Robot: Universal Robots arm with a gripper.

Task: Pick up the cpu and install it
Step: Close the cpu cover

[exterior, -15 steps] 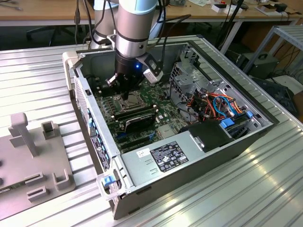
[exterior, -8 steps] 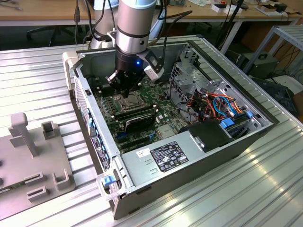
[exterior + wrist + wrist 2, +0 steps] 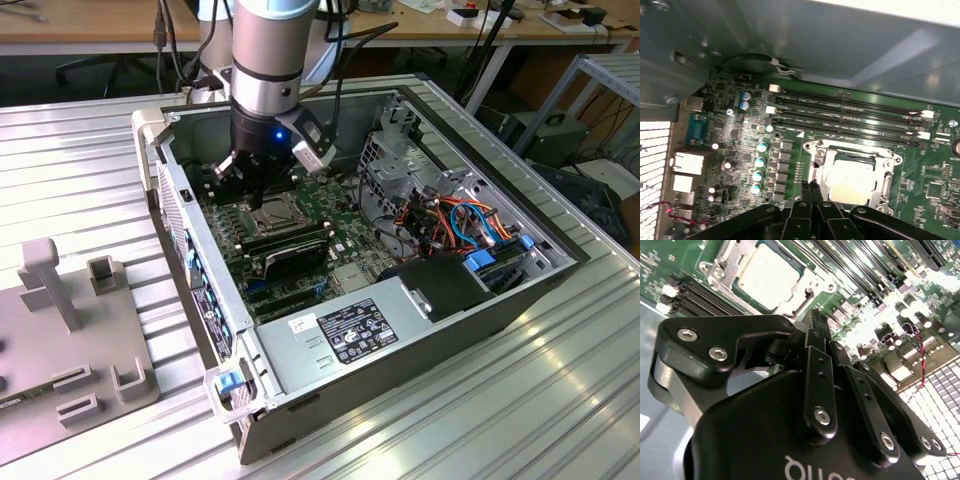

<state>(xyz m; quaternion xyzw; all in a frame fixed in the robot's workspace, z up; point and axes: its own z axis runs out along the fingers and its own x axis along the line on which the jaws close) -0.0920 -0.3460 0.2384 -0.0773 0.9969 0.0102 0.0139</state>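
Gripper point(image 3: 810, 186) tips sit together, empty, just beside cpu point(image 3: 850, 177) edge (cpu flat in socket point(image 3: 855, 151), ctr-left of exterior view).

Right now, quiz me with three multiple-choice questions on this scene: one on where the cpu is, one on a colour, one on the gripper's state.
1. Where is the cpu? A: lifted clear. B: in the socket. C: on the table.
2. What colour is the motherboard? A: green. B: red. C: white.
3. The gripper is? A: wide open. B: shut, empty. C: shut on a cable.
Answers: B, it lies inside the metal socket frame; A, the board around it is green; B, the fingertips meet with nothing between.
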